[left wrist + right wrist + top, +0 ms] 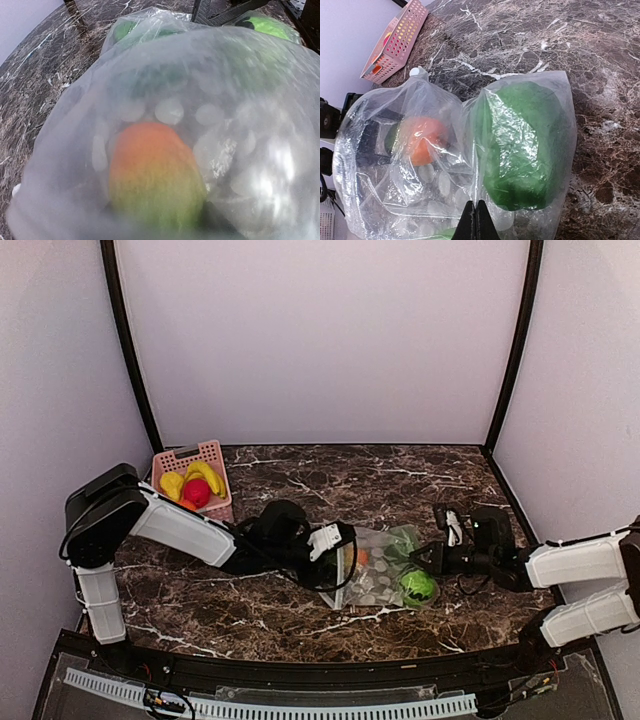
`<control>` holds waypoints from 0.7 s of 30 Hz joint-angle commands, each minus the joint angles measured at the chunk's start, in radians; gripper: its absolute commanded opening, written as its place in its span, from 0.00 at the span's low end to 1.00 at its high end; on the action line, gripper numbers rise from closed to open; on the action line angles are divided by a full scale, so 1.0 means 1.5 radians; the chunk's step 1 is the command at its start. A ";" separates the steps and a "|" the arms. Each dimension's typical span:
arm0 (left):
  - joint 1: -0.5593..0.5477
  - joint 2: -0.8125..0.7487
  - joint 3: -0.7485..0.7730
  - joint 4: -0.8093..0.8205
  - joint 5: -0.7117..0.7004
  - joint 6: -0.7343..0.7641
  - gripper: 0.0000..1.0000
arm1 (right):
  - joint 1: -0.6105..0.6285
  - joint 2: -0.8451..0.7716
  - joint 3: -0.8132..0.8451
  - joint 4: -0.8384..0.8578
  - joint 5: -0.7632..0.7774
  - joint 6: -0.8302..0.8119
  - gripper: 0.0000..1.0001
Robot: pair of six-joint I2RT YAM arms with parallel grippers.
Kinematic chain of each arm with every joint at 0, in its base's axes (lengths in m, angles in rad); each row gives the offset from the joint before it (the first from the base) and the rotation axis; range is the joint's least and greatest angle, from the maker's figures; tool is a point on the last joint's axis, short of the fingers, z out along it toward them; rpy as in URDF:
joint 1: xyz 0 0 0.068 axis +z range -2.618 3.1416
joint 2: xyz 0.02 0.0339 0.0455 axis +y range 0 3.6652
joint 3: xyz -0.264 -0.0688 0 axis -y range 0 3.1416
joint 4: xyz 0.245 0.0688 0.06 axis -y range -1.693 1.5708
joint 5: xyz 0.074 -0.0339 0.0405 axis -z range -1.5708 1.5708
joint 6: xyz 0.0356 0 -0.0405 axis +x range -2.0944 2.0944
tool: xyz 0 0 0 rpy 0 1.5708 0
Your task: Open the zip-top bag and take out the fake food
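We found the zip-top bag (380, 585) lying mid-tabletop (300, 625) between the 2 arms. Fake food (520, 150) sat inside it: a large green piece beside an orange piece (422, 140). The right tool (475, 220) was pinched flat on the bag's right edge. The left tool (335, 543) sat at the bag's left edge. Plastic filled its camera, and its jaws were about half open. A banana (207, 476) and a red ball (196, 492) lay in the pink basket (215, 453) at far left.

Clear zip-top bag (375, 585), pale dots; fake food (520, 150) orange & green. Basket (213, 450) pink w/ holes. Table (400, 480) dk brown marble, white veins.
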 commanded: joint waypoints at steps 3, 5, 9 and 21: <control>-0.003 -0.108 -0.053 0.002 0.024 -0.034 0.26 | -0.010 -0.010 -0.017 -0.014 0.024 0.000 0.00; -0.002 -0.133 -0.063 -0.008 0.029 -0.047 0.26 | -0.010 -0.010 -0.017 -0.014 0.023 0.000 0.00; -0.002 -0.174 -0.068 -0.052 0.034 -0.088 0.26 | -0.011 -0.009 -0.016 -0.012 0.024 0.001 0.00; 0.140 -0.356 -0.184 -0.132 -0.074 -0.233 0.26 | -0.011 0.000 -0.011 -0.003 0.015 0.001 0.00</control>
